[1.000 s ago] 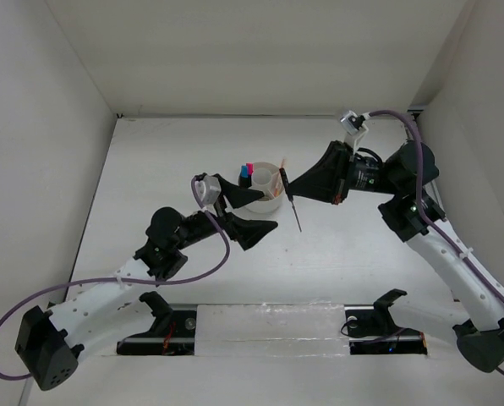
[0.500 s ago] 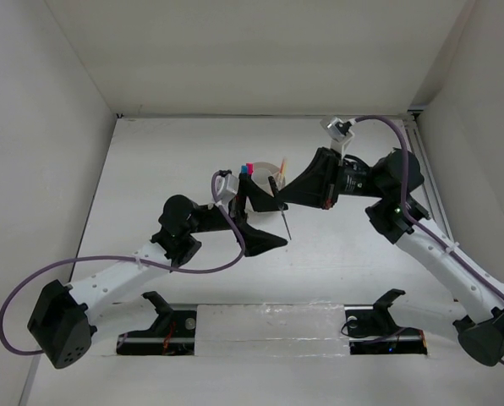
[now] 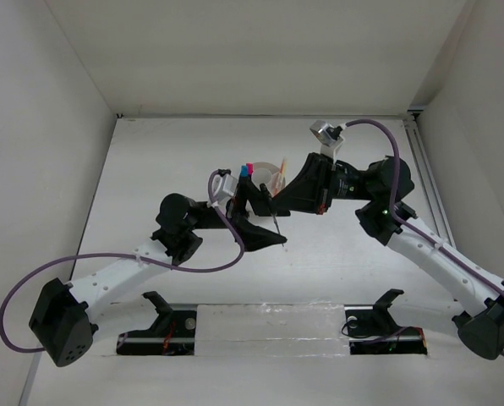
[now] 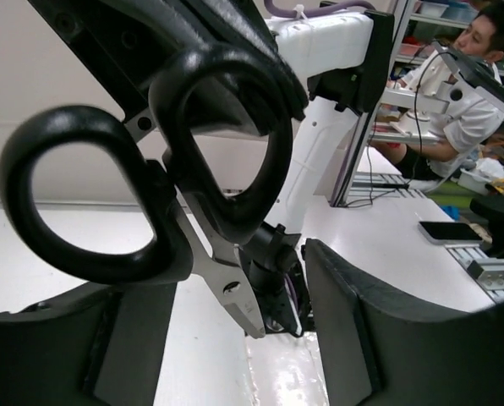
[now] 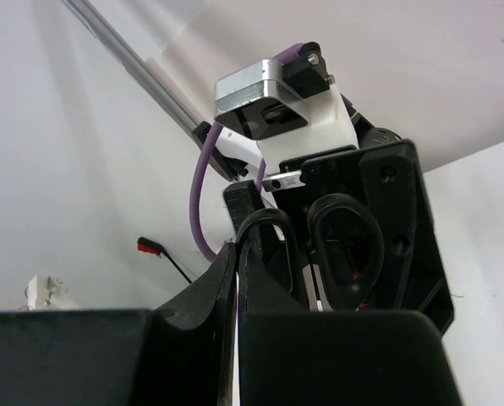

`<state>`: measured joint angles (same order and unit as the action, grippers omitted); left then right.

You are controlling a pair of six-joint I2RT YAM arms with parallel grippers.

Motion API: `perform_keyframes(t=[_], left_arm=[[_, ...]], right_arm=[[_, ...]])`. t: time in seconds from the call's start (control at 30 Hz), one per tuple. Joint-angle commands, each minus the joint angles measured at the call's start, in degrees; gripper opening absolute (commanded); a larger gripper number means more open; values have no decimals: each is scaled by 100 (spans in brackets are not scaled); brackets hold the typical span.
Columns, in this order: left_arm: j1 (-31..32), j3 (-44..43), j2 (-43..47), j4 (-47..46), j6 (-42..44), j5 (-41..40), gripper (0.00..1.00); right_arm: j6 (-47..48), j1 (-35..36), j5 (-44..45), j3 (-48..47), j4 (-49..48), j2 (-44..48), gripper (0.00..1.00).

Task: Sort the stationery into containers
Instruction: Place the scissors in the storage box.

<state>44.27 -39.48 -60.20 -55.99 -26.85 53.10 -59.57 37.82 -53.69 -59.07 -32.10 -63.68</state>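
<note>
My right gripper (image 3: pixel 277 201) is shut on the black-handled scissors (image 3: pixel 275 222), with its fingers pressed on one handle loop (image 5: pixel 265 228), and holds them in the air in front of the white tub (image 3: pixel 267 169). The blade hangs down toward the table. My left gripper (image 3: pixel 265 218) is open with its fingers either side of the blade (image 4: pixel 235 296), not touching it. Pink (image 3: pixel 249 168) and blue (image 3: pixel 241 171) highlighters stand in the tub, which the grippers mostly hide. The pencil, pen and erasers are not clearly in view.
White walls close in the table at the left, back and right. Two black clamps (image 3: pixel 155 301) (image 3: pixel 387 298) sit at the near edge by the arm bases. A small red-tipped black thing (image 5: pixel 150 248) shows far off in the right wrist view.
My right gripper has carried the scissors left and toward the near edge of the table. My left gripper has risen and moved right to meet them, so the blade now hangs between its open fingers.
</note>
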Motion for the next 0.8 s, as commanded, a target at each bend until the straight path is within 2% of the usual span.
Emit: perform_keyframes(t=[0.0,0.23,0.27,0.37,0.63,0.67,0.77], left_arm=[[11,-279,18,-448,-39,323,55],[11,-226,18,-501,-92,376,28],[11,-226,18,-501,-92,376,15],[11,-287,70,-396,-40,122,1],[11,-402,246,114,136,-476,0],[11,-402,316,114,136,-546,0],[11,-288,430,228,197,-801,0]], right_arm=[[-116,50,-19,-26,-692,57,0],[-222,50,-71,-79,-754,57,0],[-222,50,-132,-79,-754,57,0],[-274,50,-133,-79,-824,57,0],[-327,50,-133,27,-991,-4,0],[-327,50,-133,79,-991,-56,4],[-380,-3,-133,80,-1106,-57,37]])
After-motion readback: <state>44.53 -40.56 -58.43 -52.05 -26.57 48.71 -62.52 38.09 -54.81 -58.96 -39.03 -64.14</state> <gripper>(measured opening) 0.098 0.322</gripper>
